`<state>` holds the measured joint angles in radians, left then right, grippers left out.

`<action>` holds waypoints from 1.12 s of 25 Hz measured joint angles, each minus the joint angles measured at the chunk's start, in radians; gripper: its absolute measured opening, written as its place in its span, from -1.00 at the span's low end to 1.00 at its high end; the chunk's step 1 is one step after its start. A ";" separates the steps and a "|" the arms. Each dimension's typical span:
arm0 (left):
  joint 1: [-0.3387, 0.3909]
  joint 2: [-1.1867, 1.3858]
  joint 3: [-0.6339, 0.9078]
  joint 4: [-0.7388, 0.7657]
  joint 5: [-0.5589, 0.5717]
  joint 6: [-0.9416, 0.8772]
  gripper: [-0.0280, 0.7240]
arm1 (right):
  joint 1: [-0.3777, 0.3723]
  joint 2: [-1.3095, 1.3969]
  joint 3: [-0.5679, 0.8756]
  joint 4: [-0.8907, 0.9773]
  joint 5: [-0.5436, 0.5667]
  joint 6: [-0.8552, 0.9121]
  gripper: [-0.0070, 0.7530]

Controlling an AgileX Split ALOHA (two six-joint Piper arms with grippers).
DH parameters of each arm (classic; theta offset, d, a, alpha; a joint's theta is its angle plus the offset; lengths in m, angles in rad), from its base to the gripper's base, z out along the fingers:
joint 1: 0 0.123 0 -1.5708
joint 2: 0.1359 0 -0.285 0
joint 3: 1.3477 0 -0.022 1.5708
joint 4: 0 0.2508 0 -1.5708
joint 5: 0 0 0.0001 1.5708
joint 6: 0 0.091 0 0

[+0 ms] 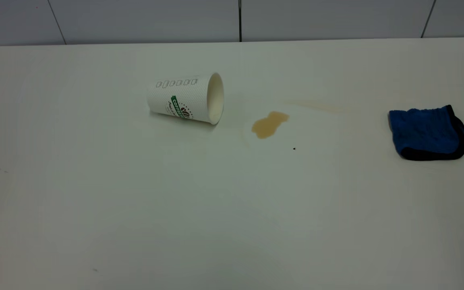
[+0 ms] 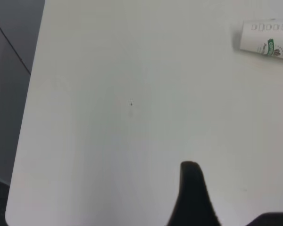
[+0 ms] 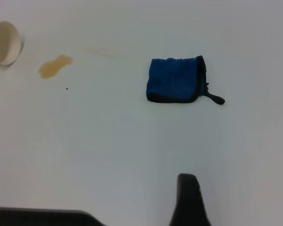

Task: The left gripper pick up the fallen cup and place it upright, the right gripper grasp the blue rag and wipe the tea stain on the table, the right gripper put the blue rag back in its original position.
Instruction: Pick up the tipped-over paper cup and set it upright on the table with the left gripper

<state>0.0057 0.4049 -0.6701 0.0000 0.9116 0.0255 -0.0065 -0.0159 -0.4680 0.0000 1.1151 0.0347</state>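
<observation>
The cup [image 1: 185, 98] lies on its side on the white table [image 1: 216, 209], left of centre, its mouth towards the tea stain [image 1: 269, 124]. That stain is a small light-brown puddle just to the cup's right. The blue rag [image 1: 427, 133] lies folded near the table's right edge. Neither gripper shows in the exterior view. In the left wrist view a black part of the left gripper [image 2: 191, 193] hangs over bare table, far from the cup [image 2: 269, 40]. The right gripper [image 3: 188, 200] hovers well short of the blue rag [image 3: 175, 80], with the tea stain [image 3: 55, 66] and cup [image 3: 5, 42] beyond.
A tiny dark speck [image 1: 294, 148] sits just right of the stain, and a faint pale streak [image 1: 316, 105] runs behind it. A grey panelled wall [image 1: 240, 20] stands behind the table's far edge. The table's left edge [image 2: 26, 136] is close to the left gripper.
</observation>
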 joint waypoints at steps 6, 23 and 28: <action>0.000 0.335 -0.023 0.005 -0.214 0.000 0.57 | 0.000 0.000 0.000 0.000 0.000 0.000 0.54; -0.372 1.234 -0.533 0.493 -0.259 -0.355 0.57 | 0.000 0.000 0.000 0.000 0.001 0.000 0.54; -0.522 1.462 -0.639 0.735 -0.224 -0.619 0.57 | 0.000 0.000 0.000 0.000 0.001 0.000 0.54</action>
<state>-0.5163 1.8669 -1.3096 0.7346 0.6874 -0.5940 -0.0065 -0.0159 -0.4680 0.0000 1.1158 0.0347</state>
